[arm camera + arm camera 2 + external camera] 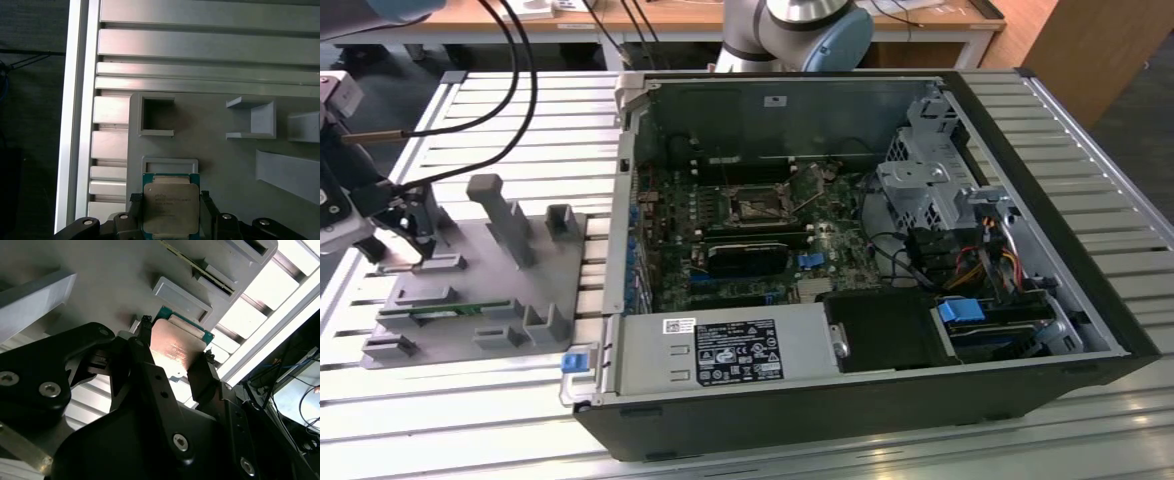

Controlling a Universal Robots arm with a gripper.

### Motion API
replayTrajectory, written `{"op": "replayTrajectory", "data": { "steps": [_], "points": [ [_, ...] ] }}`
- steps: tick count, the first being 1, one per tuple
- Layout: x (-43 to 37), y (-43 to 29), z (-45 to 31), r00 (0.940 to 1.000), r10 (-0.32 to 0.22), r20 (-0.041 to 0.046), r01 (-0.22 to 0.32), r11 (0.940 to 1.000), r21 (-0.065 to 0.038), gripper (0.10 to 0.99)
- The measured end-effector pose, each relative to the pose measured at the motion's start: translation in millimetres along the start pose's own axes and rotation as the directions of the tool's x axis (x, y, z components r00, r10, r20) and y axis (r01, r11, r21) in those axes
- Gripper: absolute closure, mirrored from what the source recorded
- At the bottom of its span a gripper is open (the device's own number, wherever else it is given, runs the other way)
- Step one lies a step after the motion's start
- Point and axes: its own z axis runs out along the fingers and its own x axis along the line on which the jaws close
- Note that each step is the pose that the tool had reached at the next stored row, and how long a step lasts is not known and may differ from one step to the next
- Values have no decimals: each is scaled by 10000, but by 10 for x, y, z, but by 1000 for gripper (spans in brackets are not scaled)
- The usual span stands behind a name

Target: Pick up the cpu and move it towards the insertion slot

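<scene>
The cpu (170, 207) is a small square chip with a silvery face on a green board. In both wrist views it sits between my black fingers, just over the grey plastic fixture (215, 165). My gripper (171, 200) is shut on the cpu (175, 347), with one fingertip (145, 324) against each opposite edge. In the exterior view my gripper (419, 250) hangs over the far end of the fixture (494, 290) at that view's left. The insertion slot (754, 205), a dark square in a shiny bracket, lies on the motherboard inside the open computer case, well off toward that view's right.
The open case (854, 250) has high walls, with a power supply (720, 355), drive cage (921, 190) and cables around the board. A green memory stick (440, 310) lies in the fixture, which has upright posts (500, 215). The slatted metal table (480, 400) carries everything.
</scene>
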Motion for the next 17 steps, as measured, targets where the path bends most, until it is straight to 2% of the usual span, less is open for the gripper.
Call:
{"op": "replayTrajectory", "data": {
  "steps": [17],
  "points": [
    [0, 3, -57, 10000, 0, 0, 0, 10000, 1, 545]
  ]
}}
